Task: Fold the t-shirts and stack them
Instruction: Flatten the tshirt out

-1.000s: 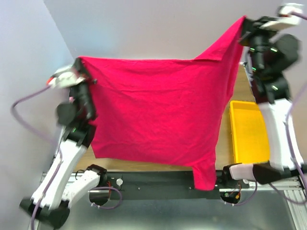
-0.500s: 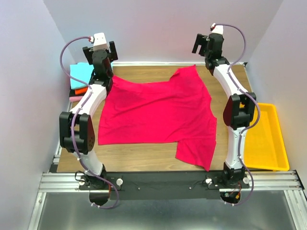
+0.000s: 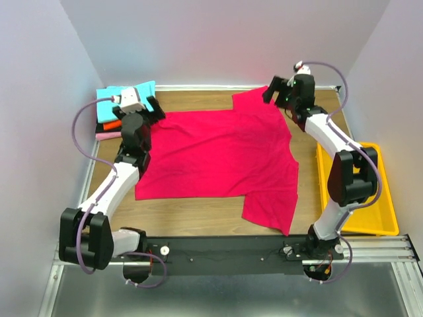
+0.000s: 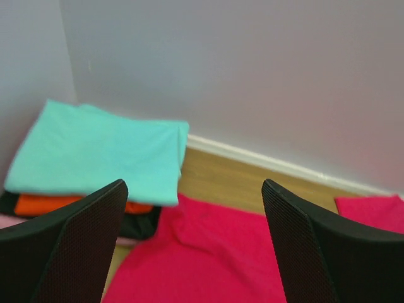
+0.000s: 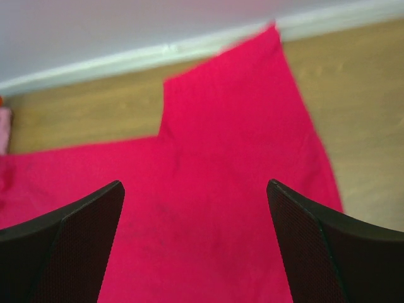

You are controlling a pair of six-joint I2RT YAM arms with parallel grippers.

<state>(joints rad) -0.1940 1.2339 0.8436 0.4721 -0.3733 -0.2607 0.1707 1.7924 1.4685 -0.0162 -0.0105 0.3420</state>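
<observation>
The large crimson t-shirt (image 3: 218,158) lies spread out flat on the wooden table (image 3: 192,214), with some soft wrinkles. It covers most of the middle of the table. One sleeve (image 3: 251,102) points to the far wall, and the other sleeve (image 3: 271,208) reaches to the near edge, close to the base of my right arm.

In the far left corner there is a stack of folded shirts. The cyan t-shirt (image 3: 122,96) is on top, and under it I see the edge of the orange-red t-shirt (image 4: 44,203), then the black t-shirt (image 4: 142,224), and a pink t-shirt (image 3: 104,135) at the bottom. The far left corner of the crimson shirt lies just beside this stack.

My left gripper (image 3: 153,109) hovers over that corner. Its jaws are spread wide and nothing is between them. My right gripper (image 3: 272,91) is over the far sleeve, also released, with only the cloth below it.

A yellow bin (image 3: 344,191) stands at the right edge of the table, beside my right arm.
</observation>
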